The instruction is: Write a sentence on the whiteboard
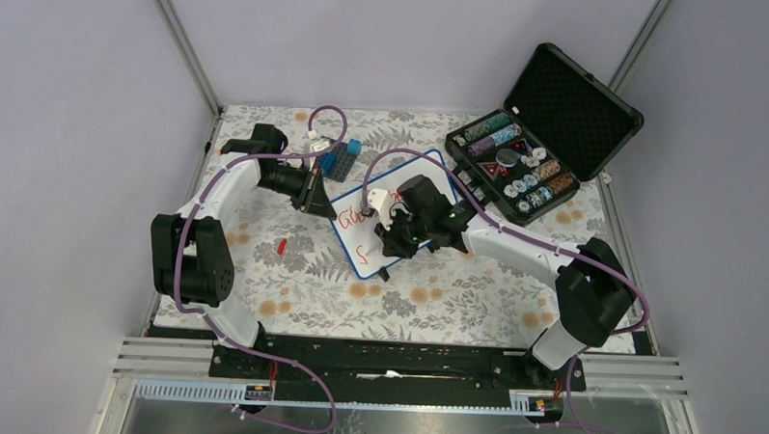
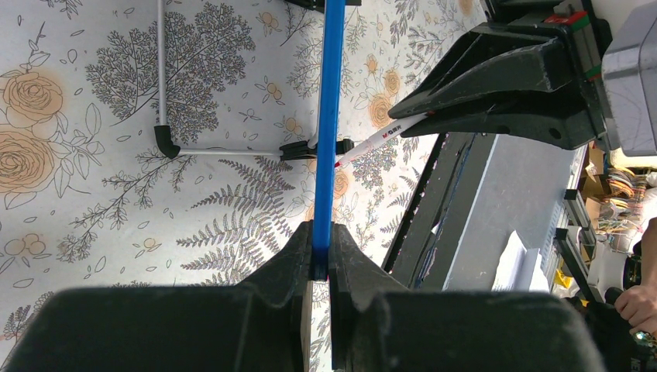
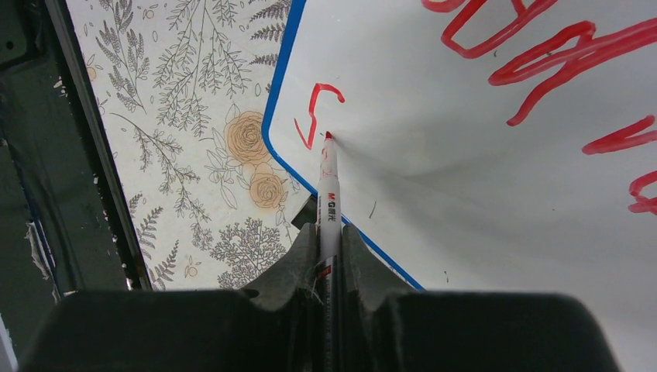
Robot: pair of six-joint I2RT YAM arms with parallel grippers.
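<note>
The whiteboard [image 1: 361,231] with a blue rim lies at the middle of the table. My left gripper [image 1: 317,193] is shut on its far left edge; in the left wrist view the rim [image 2: 326,139] runs edge-on between my jaws [image 2: 320,263]. My right gripper [image 1: 391,238] is shut on a white red-tipped marker [image 3: 329,186], whose tip touches the board [image 3: 465,194] just right of a red "S" [image 3: 316,115] near the lower left corner. Red letters of the first line [image 3: 534,54] run above it. The marker also shows in the left wrist view [image 2: 372,143].
An open black case [image 1: 543,126] with poker chips stands at the back right. A blue block [image 1: 340,159] lies behind the board. A small red piece [image 1: 281,244] lies on the floral cloth at the left. A black foot [image 2: 164,139] of the board's wire stand shows.
</note>
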